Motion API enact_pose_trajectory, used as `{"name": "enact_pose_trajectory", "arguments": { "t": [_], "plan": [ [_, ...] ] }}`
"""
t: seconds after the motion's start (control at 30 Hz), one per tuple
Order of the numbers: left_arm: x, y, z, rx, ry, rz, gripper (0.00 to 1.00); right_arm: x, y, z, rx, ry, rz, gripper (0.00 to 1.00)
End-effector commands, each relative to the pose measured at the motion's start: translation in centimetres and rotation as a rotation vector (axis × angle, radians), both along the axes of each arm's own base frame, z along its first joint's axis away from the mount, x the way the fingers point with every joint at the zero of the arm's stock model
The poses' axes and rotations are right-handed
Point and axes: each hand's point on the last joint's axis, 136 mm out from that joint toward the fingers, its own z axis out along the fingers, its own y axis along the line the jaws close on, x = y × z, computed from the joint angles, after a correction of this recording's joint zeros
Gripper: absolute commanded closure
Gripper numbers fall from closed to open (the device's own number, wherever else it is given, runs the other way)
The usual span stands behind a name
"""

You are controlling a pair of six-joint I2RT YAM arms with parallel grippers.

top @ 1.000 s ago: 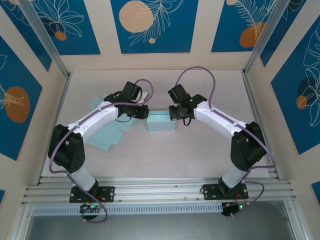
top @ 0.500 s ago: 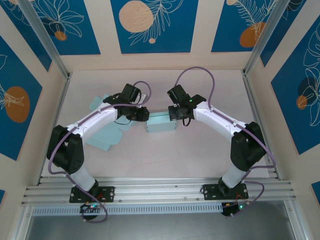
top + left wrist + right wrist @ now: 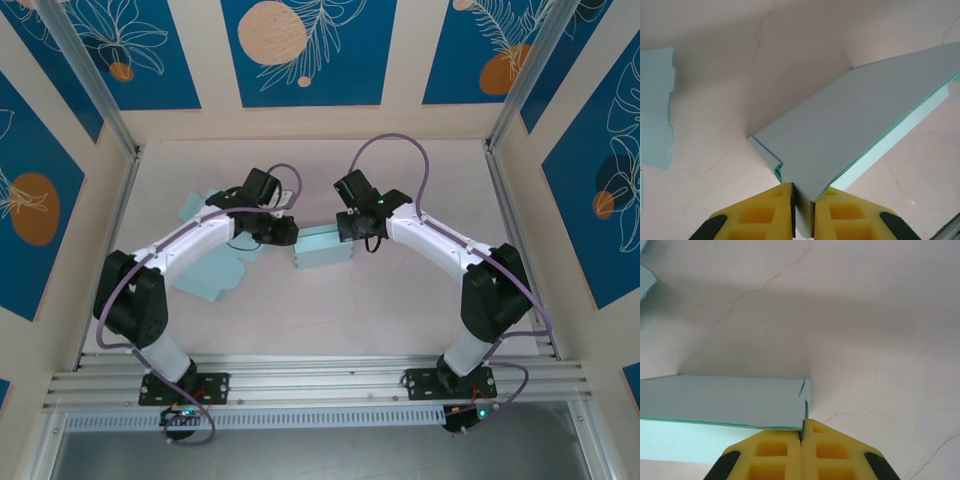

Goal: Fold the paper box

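Note:
The light blue paper box (image 3: 325,246) stands in the middle of the table between the two arms. My left gripper (image 3: 291,233) is at its left end. In the left wrist view the yellow fingers (image 3: 765,210) are slightly open around a flap of the paper box (image 3: 855,120), with the flap's tip between them. My right gripper (image 3: 352,229) is at the box's right end. In the right wrist view the gripper (image 3: 802,432) is shut, with the thin end edge of the box (image 3: 730,400) running down between its fingertips.
Flat light blue paper blanks (image 3: 208,284) lie on the table to the left, under the left arm, with another piece (image 3: 190,208) further back. One blank's edge (image 3: 655,107) is close beside the box. Framed walls enclose the table.
The left gripper has edged slightly nearer, staying slightly open around the flap. The box's left end has shifted a little with it. The right arm has held still.

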Motion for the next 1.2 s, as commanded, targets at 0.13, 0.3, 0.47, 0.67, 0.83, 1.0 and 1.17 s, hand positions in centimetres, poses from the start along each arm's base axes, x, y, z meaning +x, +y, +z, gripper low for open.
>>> {"name": "enact_pose_trajectory", "arguments": {
  "t": [0.13,0.3,0.47,0.67,0.83,1.0,1.17],
  "plan": [
    [-0.4,-2.6,2.7,-0.187,0.028,-0.011,0.84,-1.7,0.8,-2.0,0.014,0.09,0.025,1.0],
    [-0.6,-1.4,2.7,-0.132,0.032,0.025,0.76,-1.8,0.8,-2.0,0.017,0.09,0.023,1.0],
    [-1.8,-1.4,2.3,-0.165,0.094,0.049,0.78,-1.7,0.9,-2.0,0.022,0.088,0.023,1.0],
    [-3.1,-0.4,1.6,-0.111,0.13,0.047,0.79,-1.7,1.0,-2.2,0.023,0.093,0.029,1.0],
    [-3.9,0.1,0.8,-0.069,0.152,0.036,0.75,-1.7,1.0,-2.3,0.023,0.093,0.027,1.0],
    [-4.4,0.8,0.5,-0.022,0.15,0.033,0.72,-1.8,1.1,-2.3,0.027,0.097,0.03,1.0],
    [-5.0,1.6,0.3,0.025,0.14,0.034,0.63,-1.7,1.2,-2.4,0.029,0.098,0.029,1.0]
  ]
}}
